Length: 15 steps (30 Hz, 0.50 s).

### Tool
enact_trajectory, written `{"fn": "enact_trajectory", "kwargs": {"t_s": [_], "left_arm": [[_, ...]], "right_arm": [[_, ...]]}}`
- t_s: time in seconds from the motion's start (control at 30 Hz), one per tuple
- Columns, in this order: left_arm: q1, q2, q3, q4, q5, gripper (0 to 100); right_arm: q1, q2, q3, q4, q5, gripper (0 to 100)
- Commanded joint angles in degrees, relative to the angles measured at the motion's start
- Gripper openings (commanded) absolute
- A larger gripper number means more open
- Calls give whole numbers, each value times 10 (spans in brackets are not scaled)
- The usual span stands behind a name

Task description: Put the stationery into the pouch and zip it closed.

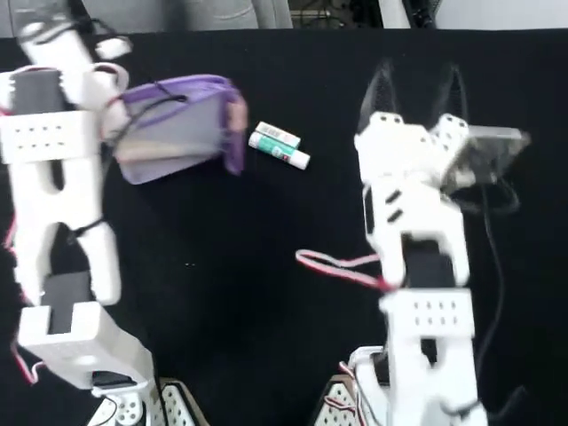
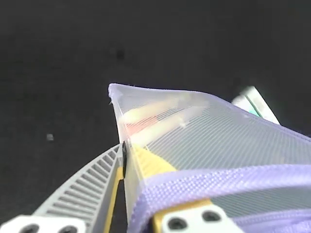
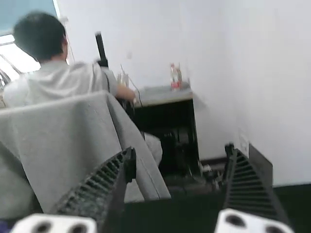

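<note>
Black table [image 1: 266,311] bears a glue stick [image 1: 278,145]; my left fingers [image 2: 87,189] clamp the pouch [image 1: 177,124] aloft, right fingers [image 3: 248,184] gape empty, and a slipping pinch could spill it.

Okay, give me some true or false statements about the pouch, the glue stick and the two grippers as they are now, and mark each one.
1. The left gripper is clamped on the pouch. True.
2. The glue stick is inside the pouch. False: it lies on the table beside the pouch.
3. The right gripper is open and holds nothing. True.
4. The right gripper is touching the glue stick. False: it is well apart from it, pointing toward the far edge of the table.
5. Some things show through the pouch's mesh side. True.
</note>
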Motion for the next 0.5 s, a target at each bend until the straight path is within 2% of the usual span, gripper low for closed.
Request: {"fn": "enact_trajectory", "kwargs": {"t_s": [0.0, 0.2, 0.3, 0.47], "left_arm": [[-59, -22, -42, -1, 1, 30], [-95, -18, -37, -18, 3, 30], [-102, -18, -37, -18, 2, 30], [-107, -18, -36, -18, 0, 30]], "right_arm": [[-6, 146, -80, 6, -3, 286], [-44, 319, -193, 87, 15, 286], [-84, 385, -244, 130, 77, 286], [-153, 455, -260, 141, 177, 286]]}}
